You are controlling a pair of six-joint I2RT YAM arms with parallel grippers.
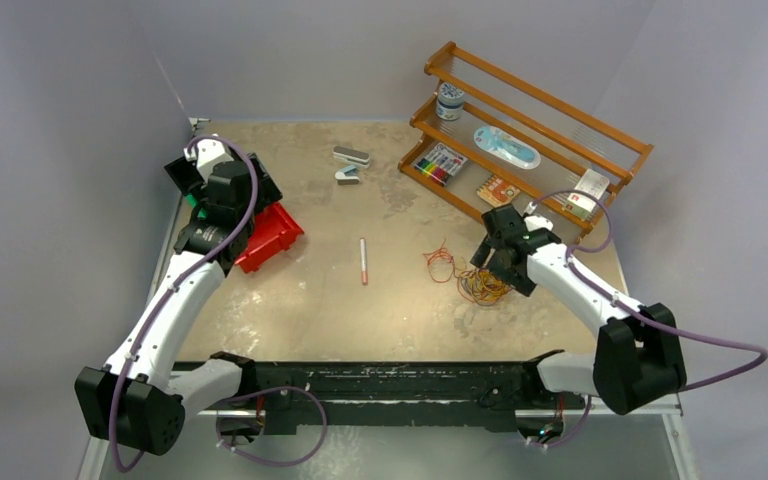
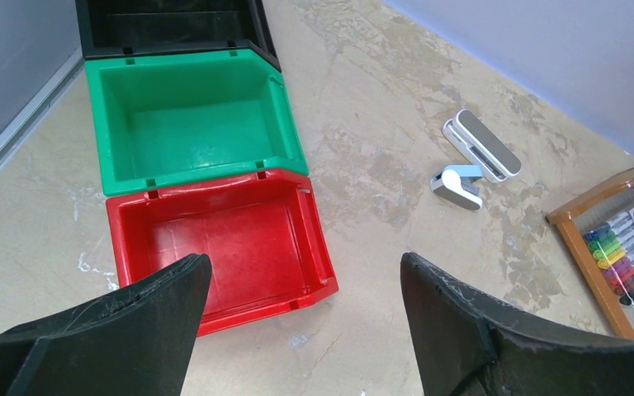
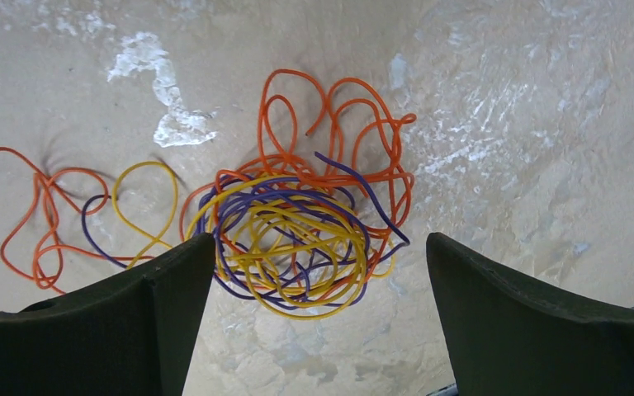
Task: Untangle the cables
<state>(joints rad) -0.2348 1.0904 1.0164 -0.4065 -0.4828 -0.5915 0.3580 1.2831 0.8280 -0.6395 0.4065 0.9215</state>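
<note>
Overhead and wrist views of a two-arm workstation. The cables (image 3: 297, 239), thin orange, yellow and purple wires, lie on the worktop (image 1: 360, 320) to the right of centre, in front of a wooden rack (image 1: 520, 140). Most of them form one dense tangle. A looser set of orange, yellow and purple loops trails off to one side and joins the tangle.

The right end effector (image 3: 320, 247) hangs directly above the tangle with its fingers (image 3: 157, 313) spread wide. It holds nothing, and the wires rest flat on the surface between the two fingers.

The left end effector (image 2: 305, 262) is at the far left of the worktop, above a red bin (image 2: 223, 239). It is also wide open and empty. A green bin (image 2: 190, 124) touches the red bin's far side, and a black bin (image 2: 173, 25) sits beyond that. A pen (image 1: 363, 261) lies near the middle of the worktop, apart from the cables.
</note>
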